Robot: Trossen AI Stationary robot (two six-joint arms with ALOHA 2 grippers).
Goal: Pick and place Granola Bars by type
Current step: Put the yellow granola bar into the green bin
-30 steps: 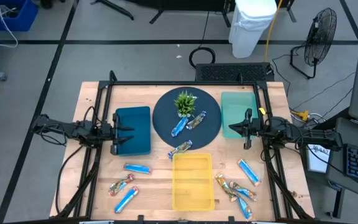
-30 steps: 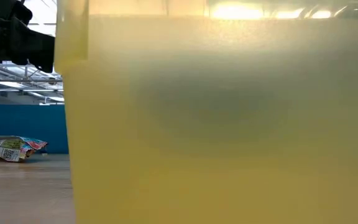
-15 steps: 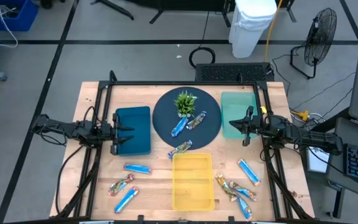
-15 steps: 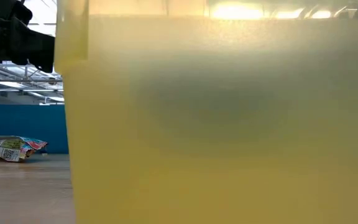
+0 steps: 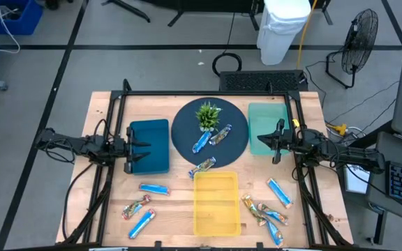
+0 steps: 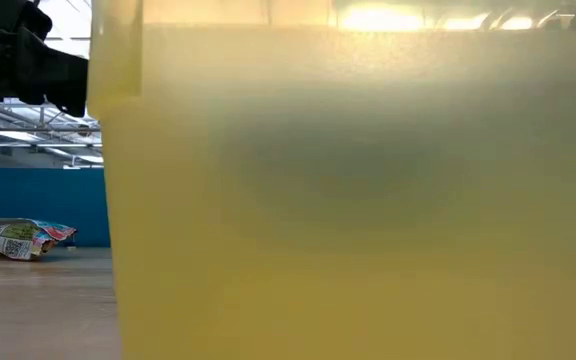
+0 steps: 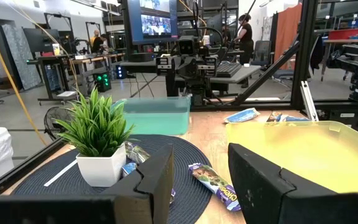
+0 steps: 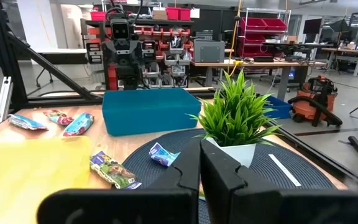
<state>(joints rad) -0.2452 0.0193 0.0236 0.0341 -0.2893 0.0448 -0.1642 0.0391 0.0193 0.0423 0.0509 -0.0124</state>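
Several wrapped granola bars lie flat. On the round dark mat are a blue one (image 5: 201, 141) and a mixed-colour one (image 5: 220, 136); another (image 5: 202, 166) straddles the mat's near rim. Near left lie two blue bars (image 5: 153, 188) (image 5: 142, 223) and a mixed one (image 5: 136, 207). Near right lie a blue bar (image 5: 279, 192) and a heap of mixed ones (image 5: 262, 213). My left gripper (image 5: 144, 150) (image 7: 201, 168) hovers open over the dark blue bin. My right gripper (image 5: 260, 143) (image 8: 201, 165) hovers shut over the teal bin.
A dark blue bin (image 5: 152, 132) stands left of the mat, a teal bin (image 5: 267, 115) right of it and a yellow bin (image 5: 216, 202) (image 6: 348, 200) near centre, filling the low view. A small potted plant (image 5: 208, 115) stands on the mat's far half. A black frame (image 5: 201, 93) rings the table.
The right arm has shifted a little: its gripper has edged toward the table's far edge and the arm behind it now slants more. Since half a second ago it is still. The left arm and the bars have kept their places.
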